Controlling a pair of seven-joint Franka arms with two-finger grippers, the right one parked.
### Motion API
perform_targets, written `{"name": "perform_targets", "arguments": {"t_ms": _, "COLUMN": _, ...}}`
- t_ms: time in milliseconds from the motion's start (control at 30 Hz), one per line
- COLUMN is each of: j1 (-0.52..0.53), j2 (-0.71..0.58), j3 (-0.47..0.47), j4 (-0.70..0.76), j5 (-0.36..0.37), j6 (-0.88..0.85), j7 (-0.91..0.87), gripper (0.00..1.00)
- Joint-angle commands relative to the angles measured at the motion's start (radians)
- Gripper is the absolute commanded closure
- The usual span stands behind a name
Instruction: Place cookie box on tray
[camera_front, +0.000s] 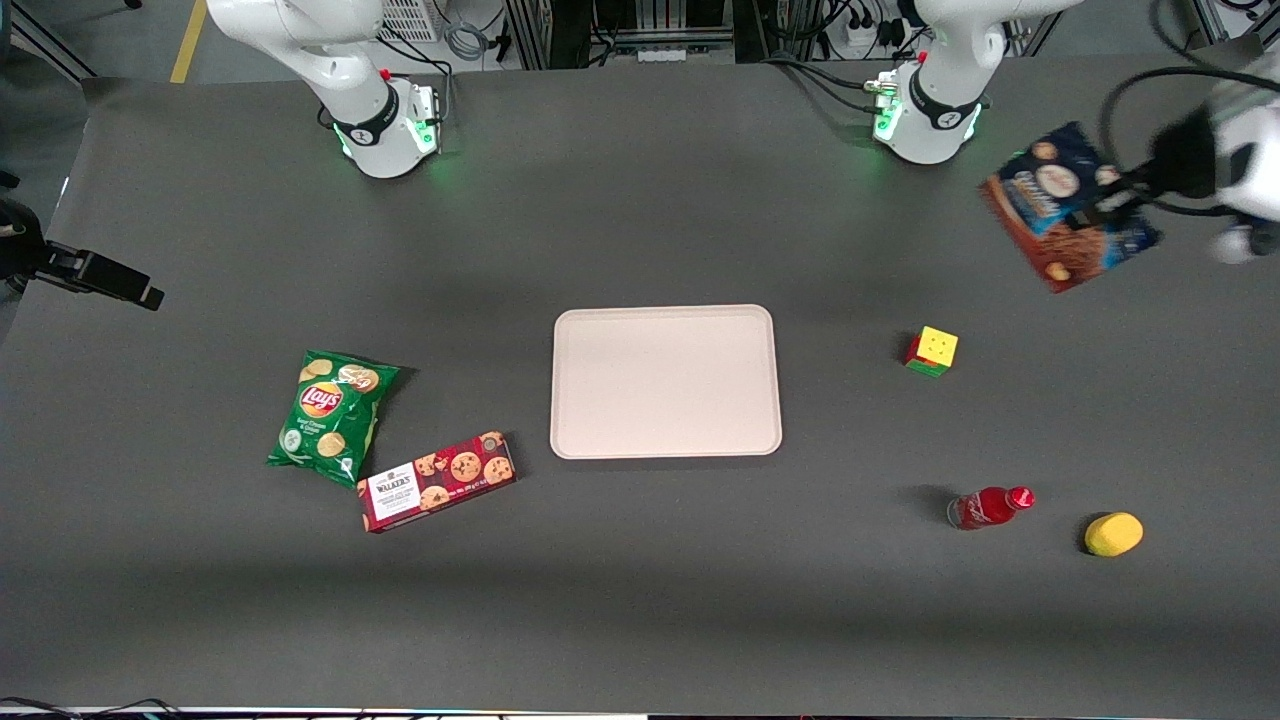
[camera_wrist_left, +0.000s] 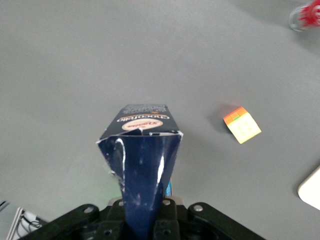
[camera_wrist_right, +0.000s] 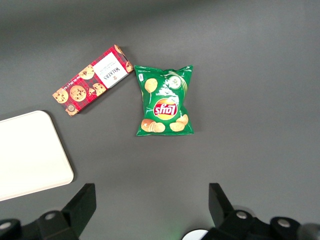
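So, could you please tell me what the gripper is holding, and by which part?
The gripper holds the cookie box by one end, lifted above the table, toward the working arm's end.

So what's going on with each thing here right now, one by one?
Cookie box: lifted, tilted, clear of the table.
Gripper: raised at the working arm's end, shut on the cookie box.
Tray: flat, nothing on it.
Red bottle: lying down, capped.
Lay's chip bag: flat, unopened.
Walkers cookie box: flat, closed.
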Motion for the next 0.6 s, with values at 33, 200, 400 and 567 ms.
{"name": "perform_targets", "arguments": {"t_ms": 33, "j1": -0.002, "j2": 0.051, "j3": -0.246, "j4": 0.039, "j5": -0.013, "j6": 0.104, "j7": -0.14, "gripper": 0.96}}
{"name": "perform_targets", "arguments": {"t_ms": 200, "j1": -0.006, "j2": 0.123, "j3": -0.413, "j4": 0.037, "j5": -0.002, "j6": 0.228, "j7": -0.185, "gripper": 0.96}}
{"name": "perform_targets", "arguments": {"t_ms": 400, "j1": -0.013, "j2": 0.216, "j3": -0.513, "j4": 0.046, "j5": 0.015, "j6": 0.321, "j7": -0.168, "gripper": 0.96}}
{"name": "perform_targets", "arguments": {"t_ms": 567, "j1": -0.022, "j2": 0.316, "j3": -0.591, "j4": 0.048, "j5": 0.139, "j6": 0.405, "j7": -0.17, "gripper": 0.99}}
